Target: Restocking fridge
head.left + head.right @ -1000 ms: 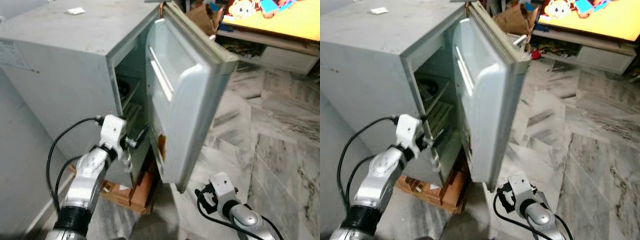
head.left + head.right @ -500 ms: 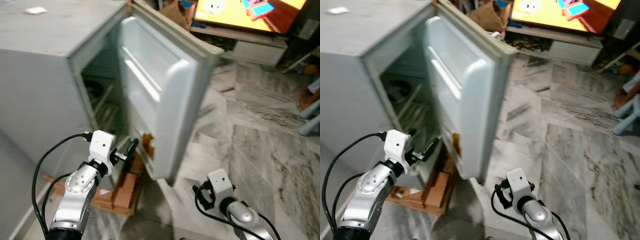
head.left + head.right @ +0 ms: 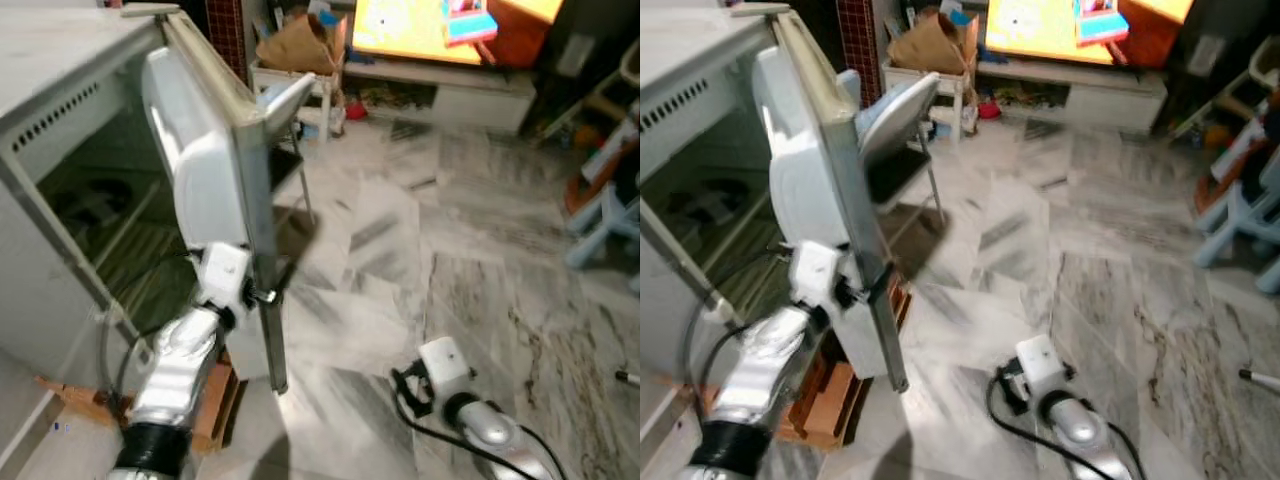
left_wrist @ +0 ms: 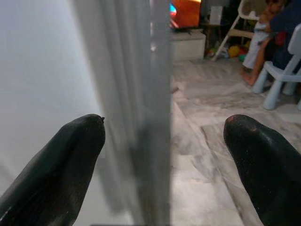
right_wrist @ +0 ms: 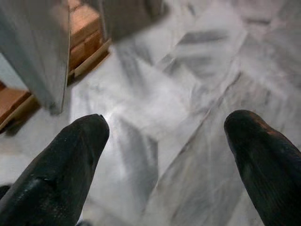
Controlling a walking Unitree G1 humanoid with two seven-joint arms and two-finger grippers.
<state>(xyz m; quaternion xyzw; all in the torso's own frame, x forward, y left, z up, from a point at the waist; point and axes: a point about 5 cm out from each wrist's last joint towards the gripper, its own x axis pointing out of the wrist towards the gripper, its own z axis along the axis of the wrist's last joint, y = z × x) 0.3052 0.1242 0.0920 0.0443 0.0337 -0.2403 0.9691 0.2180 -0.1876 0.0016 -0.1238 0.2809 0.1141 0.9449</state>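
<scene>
Standing wide open, the fridge door (image 3: 205,190) is straddled at its edge by the spread fingers of the left gripper (image 4: 164,155). The right gripper (image 5: 169,160) is held low over the floor (image 3: 450,250), fingers apart.

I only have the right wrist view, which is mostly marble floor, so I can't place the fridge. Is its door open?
Observer: Yes. The fridge door is swung wide open, and the head camera sees it nearly edge-on.
Operator: My right gripper hangs open over the floor. Where is the left one?
Observer: The left gripper is open, with one finger on either side of the door's free edge. I cannot tell whether it touches.
Operator: Anything inside?
Observer: A dark round shape sits above the wire shelf. It is too blurred to identify.
</scene>
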